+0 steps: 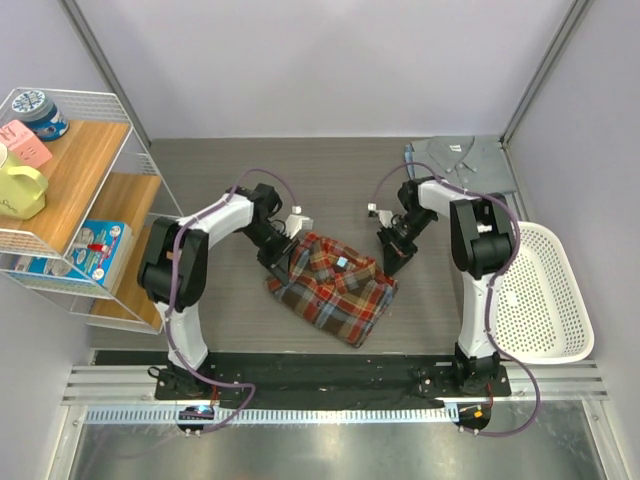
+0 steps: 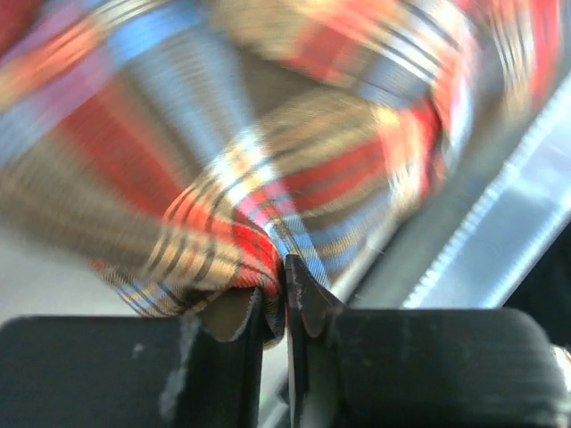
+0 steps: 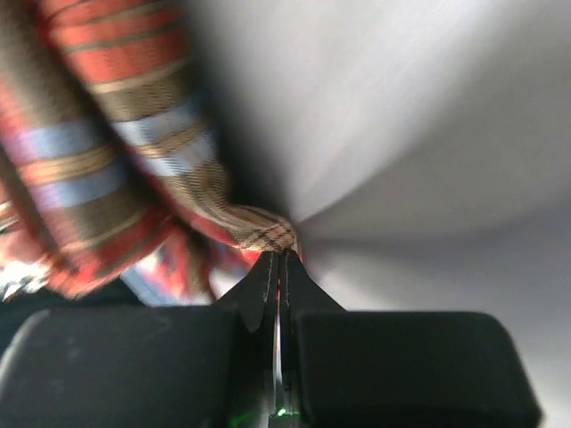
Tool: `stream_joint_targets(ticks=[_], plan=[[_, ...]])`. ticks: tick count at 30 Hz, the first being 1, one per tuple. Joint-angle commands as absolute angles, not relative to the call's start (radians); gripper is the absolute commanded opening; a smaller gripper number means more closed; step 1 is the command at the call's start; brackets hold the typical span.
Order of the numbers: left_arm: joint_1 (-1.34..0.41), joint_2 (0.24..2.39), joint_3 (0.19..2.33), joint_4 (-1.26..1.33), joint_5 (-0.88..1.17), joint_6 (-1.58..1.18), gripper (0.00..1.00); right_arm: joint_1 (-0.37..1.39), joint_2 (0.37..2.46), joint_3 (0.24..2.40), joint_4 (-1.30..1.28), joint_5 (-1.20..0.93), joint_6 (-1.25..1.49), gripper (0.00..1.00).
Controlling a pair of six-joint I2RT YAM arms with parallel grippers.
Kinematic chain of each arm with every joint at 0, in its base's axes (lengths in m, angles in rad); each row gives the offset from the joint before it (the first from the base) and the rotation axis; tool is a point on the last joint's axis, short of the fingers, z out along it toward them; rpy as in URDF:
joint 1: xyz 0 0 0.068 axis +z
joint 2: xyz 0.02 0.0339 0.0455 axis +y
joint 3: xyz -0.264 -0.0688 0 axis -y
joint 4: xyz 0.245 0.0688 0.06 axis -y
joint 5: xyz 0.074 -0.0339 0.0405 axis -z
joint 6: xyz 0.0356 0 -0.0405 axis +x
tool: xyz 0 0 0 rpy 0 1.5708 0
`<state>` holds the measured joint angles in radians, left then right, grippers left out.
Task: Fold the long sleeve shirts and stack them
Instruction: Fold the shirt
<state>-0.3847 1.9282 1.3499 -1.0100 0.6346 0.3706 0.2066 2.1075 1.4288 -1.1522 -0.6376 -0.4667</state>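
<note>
Plaid shirt (image 1: 335, 285) pinched tight at opposite edges by left fingers (image 2: 308, 308) and right fingers (image 3: 303, 299), likely for next fold.

- At the right edge of my table sits a white plastic mesh basket (image 1: 545, 300), long side running near to far.
- On the left stands a white wire rack (image 1: 139, 172) with wooden shelves (image 1: 85, 165).
- Its upper shelf carries a yellow mug (image 1: 20, 190) nearest me, a pink box (image 1: 25, 142) just beyond it, and a blue round tin (image 1: 40, 112) farthest back.
- The lower shelf holds a blue and white box (image 1: 100, 250), its print too small to read.
- The table (image 1: 330, 180) is dark grey with a wood grain.
- An aluminium rail (image 1: 330, 385) runs along its near edge.
- Plain grey walls (image 1: 330, 60) close the far side.
</note>
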Motion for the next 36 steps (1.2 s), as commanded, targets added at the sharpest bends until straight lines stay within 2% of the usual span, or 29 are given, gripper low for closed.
stream_joint_targets(ticks=[1,3,5,8,9,10,14,18,26,29,31,32,33,35,36], plan=[[-0.445,1.787,1.29,-1.138,0.793,0.412,0.24,0.207,2.207,1.688,-1.081,-0.555,-0.465,0.01],[-0.442,1.757,1.284,-1.164,0.836,0.431,0.31,0.203,2.258,1.77,-1.1,-0.531,-0.471,0.01],[-0.422,1.72,1.293,-1.161,0.831,0.448,0.4,0.193,2.258,1.842,-1.136,-0.541,-0.482,0.06],[-0.338,1.723,1.368,-1.097,0.795,0.431,0.49,0.169,2.22,1.845,-1.169,-0.56,-0.503,0.21],[-0.295,1.733,1.394,-1.073,0.778,0.42,0.51,0.164,2.177,1.832,-1.167,-0.571,-0.509,0.32],[-0.281,1.755,1.428,-1.057,0.763,0.413,0.55,0.158,2.154,1.797,-1.167,-0.577,-0.52,0.35],[-0.267,1.915,1.583,-1.055,0.689,0.495,0.57,0.161,2.082,1.712,-1.1,-0.6,-0.548,0.49],[-0.268,2.028,1.683,-1.036,0.673,0.523,0.58,0.167,2.118,1.744,-1.086,-0.603,-0.557,0.5],[-0.314,2.155,1.752,-0.988,0.632,0.551,0.6,0.175,2.201,1.786,-1.083,-0.623,-0.617,0.52],[-0.331,2.18,1.74,-0.988,0.606,0.564,0.57,0.184,2.215,1.763,-1.081,-0.615,-0.656,0.51],[-0.339,2.177,1.698,-0.965,0.577,0.566,0.5,0.186,2.229,1.743,-1.059,-0.591,-0.66,0.48],[-0.339,2.175,1.687,-0.956,0.563,0.566,0.47,0.187,2.246,1.741,-1.052,-0.583,-0.658,0.39],[-0.339,2.175,1.678,-0.951,0.56,0.563,0.34,0.186,2.252,1.74,-1.049,-0.574,-0.657,0.31],[-0.337,2.174,1.674,-0.963,0.571,0.563,0.18,0.184,2.255,1.733,-1.054,-0.552,-0.653,0.05],[-0.334,2.172,1.674,-0.966,0.575,0.561,0.04,0.183,2.24,1.714,-1.058,-0.546,-0.657,0.01]])
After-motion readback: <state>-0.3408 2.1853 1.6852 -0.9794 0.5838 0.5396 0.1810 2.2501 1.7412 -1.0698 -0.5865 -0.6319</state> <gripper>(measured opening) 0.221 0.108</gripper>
